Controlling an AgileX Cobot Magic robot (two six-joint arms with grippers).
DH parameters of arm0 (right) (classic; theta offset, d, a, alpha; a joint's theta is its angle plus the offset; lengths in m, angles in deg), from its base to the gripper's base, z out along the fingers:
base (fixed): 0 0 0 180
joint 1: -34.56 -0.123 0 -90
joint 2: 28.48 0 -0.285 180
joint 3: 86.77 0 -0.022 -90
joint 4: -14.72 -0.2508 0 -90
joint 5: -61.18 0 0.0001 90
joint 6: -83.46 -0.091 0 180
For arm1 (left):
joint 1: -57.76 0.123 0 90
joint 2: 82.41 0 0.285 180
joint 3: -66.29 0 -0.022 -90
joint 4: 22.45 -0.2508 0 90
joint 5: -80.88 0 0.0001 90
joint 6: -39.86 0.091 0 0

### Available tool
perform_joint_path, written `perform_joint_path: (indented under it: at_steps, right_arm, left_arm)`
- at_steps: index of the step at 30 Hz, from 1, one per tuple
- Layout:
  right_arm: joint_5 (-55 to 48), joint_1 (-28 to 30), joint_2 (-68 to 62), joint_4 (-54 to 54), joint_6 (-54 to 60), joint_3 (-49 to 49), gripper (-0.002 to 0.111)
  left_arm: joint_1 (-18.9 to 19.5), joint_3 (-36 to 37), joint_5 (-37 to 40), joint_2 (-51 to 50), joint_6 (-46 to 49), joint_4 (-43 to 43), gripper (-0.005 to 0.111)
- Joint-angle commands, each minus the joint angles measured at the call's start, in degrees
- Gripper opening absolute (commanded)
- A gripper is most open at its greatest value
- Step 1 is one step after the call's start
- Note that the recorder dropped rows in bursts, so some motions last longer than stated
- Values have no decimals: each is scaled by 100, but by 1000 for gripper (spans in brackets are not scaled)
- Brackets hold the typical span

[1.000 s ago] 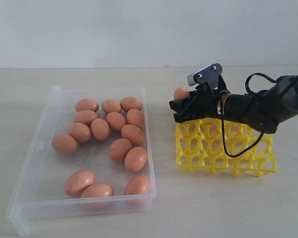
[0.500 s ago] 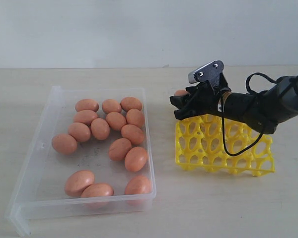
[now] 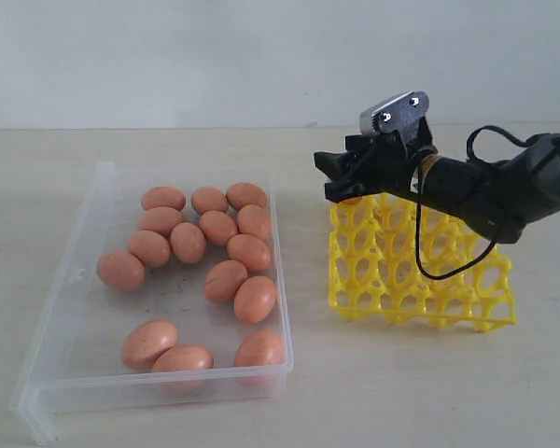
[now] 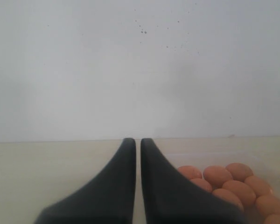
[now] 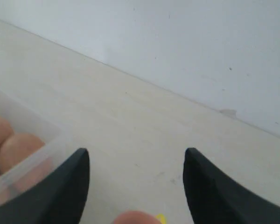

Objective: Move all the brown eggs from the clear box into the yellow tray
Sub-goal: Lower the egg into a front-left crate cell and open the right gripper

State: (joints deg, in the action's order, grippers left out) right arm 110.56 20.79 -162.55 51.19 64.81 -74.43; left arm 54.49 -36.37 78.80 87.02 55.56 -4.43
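Scuffed clear plastic box (image 3: 89, 322), glossy yellow plastic tray (image 3: 427, 301), smooth matt brown eggs (image 3: 218, 228)

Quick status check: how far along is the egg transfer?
Barely started. Done: one egg appears seated in the yellow tray, in its far corner cell nearest the box. In hand: nothing; the right gripper hangs open above that egg, and the left gripper is shut and empty. Left: fifteen brown eggs lie in the clear box; the tray's other visible cells are empty.
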Motion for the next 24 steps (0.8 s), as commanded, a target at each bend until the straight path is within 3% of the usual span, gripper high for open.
perform_joint_path:
  at_steps: [1, 3, 5, 8, 18, 24]
  right_arm:
    - [-725, -4, 603, 742, -757, 25, 44]
    - [-1511, -4, 885, 1359, -1379, 25, 22]
    - [-2253, -4, 1102, 2823, -2758, 25, 0]
    - [-2446, -4, 1085, 4379, -4297, 25, 0]
    - [-2707, -4, 862, 3436, -3322, 14, 0]
    - [-2869, -4, 516, 3538, -3668, 14, 0]
  left_arm:
    - [-16, -13, -90, -23, 26, 26, 4]
    - [-16, -13, -90, -23, 26, 26, 4]
    - [-16, -13, -90, -23, 26, 26, 4]
    - [-16, -13, -90, -23, 26, 26, 4]
    - [-16, -13, -90, -23, 26, 26, 4]
    - [-16, -13, -90, -23, 26, 26, 4]
